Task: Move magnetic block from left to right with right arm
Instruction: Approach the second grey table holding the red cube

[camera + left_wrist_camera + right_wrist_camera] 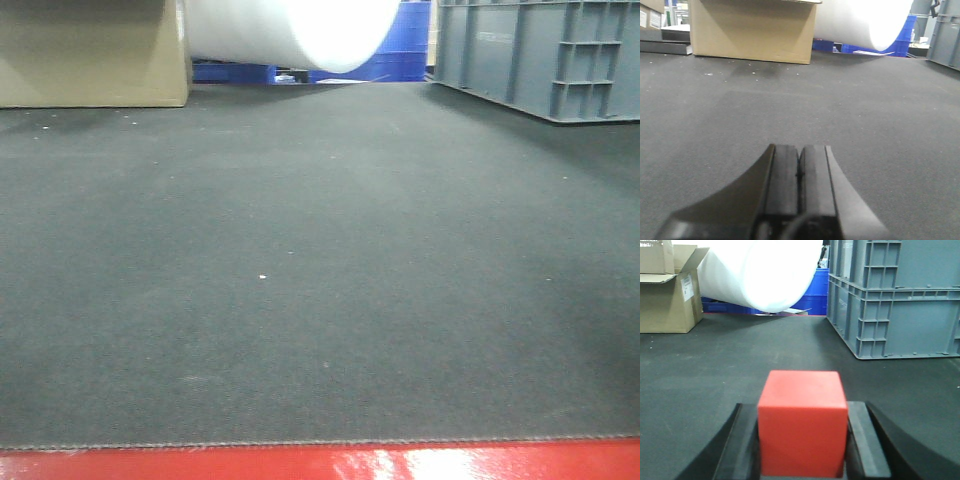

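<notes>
In the right wrist view the magnetic block point(803, 425), a plain red cube, fills the space between the two black fingers of my right gripper point(803, 440), which is shut on it. The block sticks up above the fingertips, high over the dark mat. The left wrist view has my left gripper point(800, 162) shut with its pads pressed together and nothing between them, also well above the mat. Neither the block nor any gripper appears in the front view.
A dark grey mat point(320, 280) covers the table, with a red strip point(320, 462) along its near edge. At the back stand a cardboard box point(90, 55), a white foam roll point(300, 30), a grey plastic crate point(545, 50) and blue crates point(400, 50).
</notes>
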`<state>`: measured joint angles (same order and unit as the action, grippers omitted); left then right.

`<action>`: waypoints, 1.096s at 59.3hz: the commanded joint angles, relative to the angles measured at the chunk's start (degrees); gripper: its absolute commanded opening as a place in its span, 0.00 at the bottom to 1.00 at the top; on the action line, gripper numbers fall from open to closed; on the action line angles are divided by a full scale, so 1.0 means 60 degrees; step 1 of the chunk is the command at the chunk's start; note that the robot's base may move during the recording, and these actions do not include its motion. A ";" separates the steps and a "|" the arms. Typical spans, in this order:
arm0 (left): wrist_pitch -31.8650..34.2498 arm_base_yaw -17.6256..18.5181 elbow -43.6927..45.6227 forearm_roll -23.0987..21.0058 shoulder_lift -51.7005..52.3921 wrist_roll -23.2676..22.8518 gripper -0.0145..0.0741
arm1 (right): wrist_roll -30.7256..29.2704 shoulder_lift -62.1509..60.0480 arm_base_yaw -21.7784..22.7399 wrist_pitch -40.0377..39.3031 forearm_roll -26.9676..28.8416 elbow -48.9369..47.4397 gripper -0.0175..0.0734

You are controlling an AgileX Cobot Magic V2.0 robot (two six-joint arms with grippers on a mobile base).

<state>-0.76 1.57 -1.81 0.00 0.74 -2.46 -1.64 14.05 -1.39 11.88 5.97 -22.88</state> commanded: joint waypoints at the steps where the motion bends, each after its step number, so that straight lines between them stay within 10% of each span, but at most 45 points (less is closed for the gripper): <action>1: 0.0842 0.0050 -0.0089 0.0000 0.0062 -0.0042 0.03 | -0.0011 0.0112 0.0039 -0.0879 -0.0053 -0.0301 0.49; 65: 0.0842 0.0050 -0.0089 0.0000 0.0062 -0.0042 0.03 | -0.0011 0.0133 0.0039 -0.0918 -0.0053 -0.0301 0.49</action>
<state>-0.76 1.72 -1.81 0.00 0.74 -2.46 -1.64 14.05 -1.39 11.88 5.97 -22.88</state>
